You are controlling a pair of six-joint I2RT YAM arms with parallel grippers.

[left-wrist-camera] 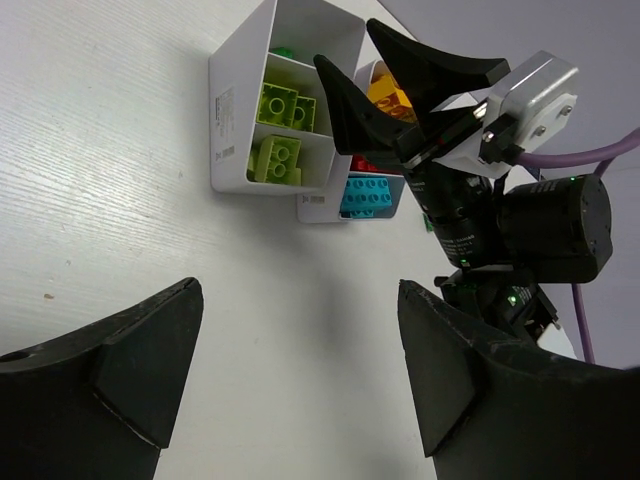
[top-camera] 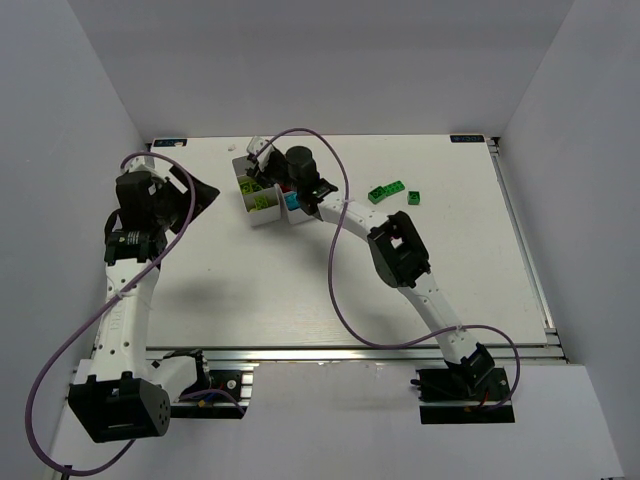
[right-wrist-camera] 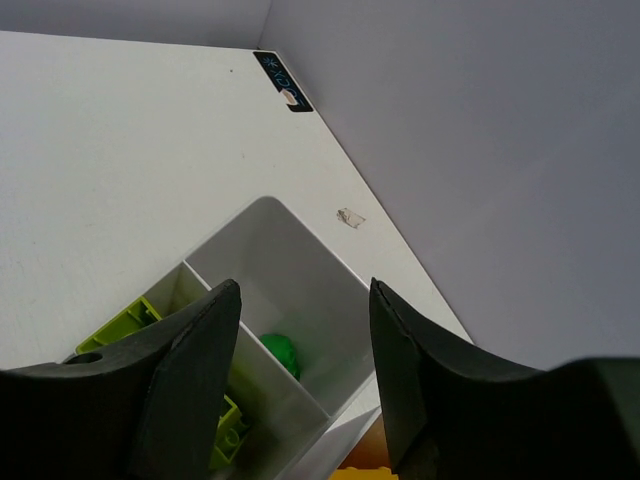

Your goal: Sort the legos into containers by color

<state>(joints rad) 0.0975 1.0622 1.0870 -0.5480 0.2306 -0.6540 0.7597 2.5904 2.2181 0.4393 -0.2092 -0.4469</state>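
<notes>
Two white containers stand side by side at the back left: one tray (top-camera: 262, 218) (left-wrist-camera: 230, 110) holds lime green legos (left-wrist-camera: 285, 105) (right-wrist-camera: 228, 430), the other tray (top-camera: 300, 217) (left-wrist-camera: 318, 207) holds a cyan lego (left-wrist-camera: 370, 195), a red one (left-wrist-camera: 365, 163) and an orange one (left-wrist-camera: 390, 98). My right gripper (right-wrist-camera: 303, 300) (left-wrist-camera: 346, 45) hangs open over the first tray's far compartment (right-wrist-camera: 300, 250), where a dark green lego (right-wrist-camera: 280, 352) lies. My left gripper (left-wrist-camera: 300, 290) (top-camera: 205, 192) stands open and empty to the left of the trays. Three green legos (top-camera: 386, 190) (top-camera: 413, 197) lie loose on the table.
The table's back edge and a black sticker (right-wrist-camera: 282, 80) at the corner lie just beyond the trays. The right arm's purple cable (top-camera: 340, 250) loops over the table's middle. White walls close in the left and right sides.
</notes>
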